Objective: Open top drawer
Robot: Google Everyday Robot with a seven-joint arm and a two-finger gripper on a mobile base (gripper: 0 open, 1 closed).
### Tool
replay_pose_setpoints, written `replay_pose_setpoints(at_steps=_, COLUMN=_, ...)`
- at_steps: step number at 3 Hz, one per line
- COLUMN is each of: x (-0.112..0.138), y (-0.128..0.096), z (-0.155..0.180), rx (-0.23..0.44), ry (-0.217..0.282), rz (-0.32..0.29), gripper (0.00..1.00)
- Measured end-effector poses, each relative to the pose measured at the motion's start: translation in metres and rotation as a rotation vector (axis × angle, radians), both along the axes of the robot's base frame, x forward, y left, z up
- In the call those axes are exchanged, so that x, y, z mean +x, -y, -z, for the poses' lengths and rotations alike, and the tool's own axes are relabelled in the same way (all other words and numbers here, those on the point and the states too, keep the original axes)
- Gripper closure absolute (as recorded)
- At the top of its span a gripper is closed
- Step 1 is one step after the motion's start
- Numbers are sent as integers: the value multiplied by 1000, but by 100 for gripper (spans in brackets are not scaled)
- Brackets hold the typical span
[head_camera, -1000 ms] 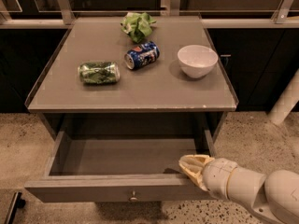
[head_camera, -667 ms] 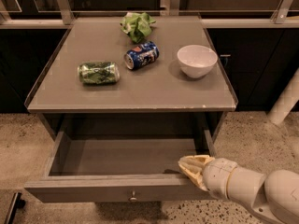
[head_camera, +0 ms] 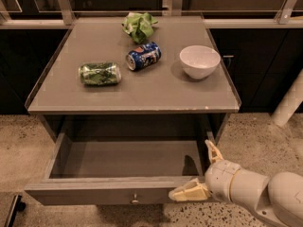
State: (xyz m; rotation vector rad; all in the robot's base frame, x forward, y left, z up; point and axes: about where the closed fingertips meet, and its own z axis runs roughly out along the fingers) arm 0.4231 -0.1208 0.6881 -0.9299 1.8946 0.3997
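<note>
Arm point(head_camera: 267, 197) beyond hand point(head_camera: 189, 169) at top drawer point(head_camera: 94, 193) corner, edge-cropped.

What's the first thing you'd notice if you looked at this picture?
The grey top drawer stands wide open at the front, under the table. The robot's cream gripper sits at the drawer's front right corner, jaws spread apart. On the tabletop lie a green can, a blue can, a white bowl and, at the back, a crumpled green bag.
</note>
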Motion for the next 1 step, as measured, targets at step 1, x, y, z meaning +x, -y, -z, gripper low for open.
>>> replay_pose_setpoints(at_steps=1, x=0, y=0, z=0, rx=0, ry=0, rz=0, gripper=0)
